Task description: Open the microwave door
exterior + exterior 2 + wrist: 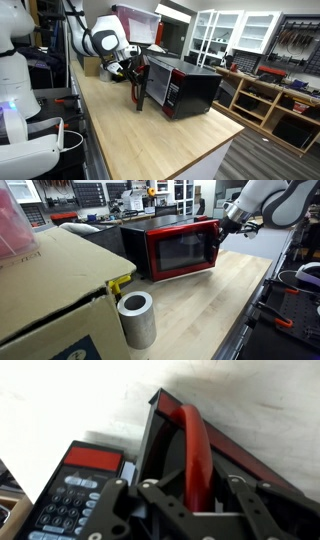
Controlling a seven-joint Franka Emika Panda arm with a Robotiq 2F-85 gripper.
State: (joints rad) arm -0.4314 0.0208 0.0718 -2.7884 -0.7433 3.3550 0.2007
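In an exterior view, the microwave (192, 90) sat at centre frame on the wooden bench (150, 140). The microwave door (139, 88) appeared swung partway out at its left side, edge-on to us. The gripper (128, 70) hung just beside that edge, too small there for us to read its state. In an exterior view from the front, the microwave door (180, 250) filled mid-frame, red face toward us and seemingly only a little off the casing, with the gripper (224, 228) at its right edge. In the wrist view, the red handle (193, 445) ran up centre frame and the control strip (75, 485) lay lower left. The gripper (190, 510) was released, its fingers (120, 500) only partly open, close in on either side of the handle. We judged the door ajar, not fully open. Risks noted: unheld, the door could fall back shut; a finger snagging the handle on withdrawal could drag the whole microwave across the bench.
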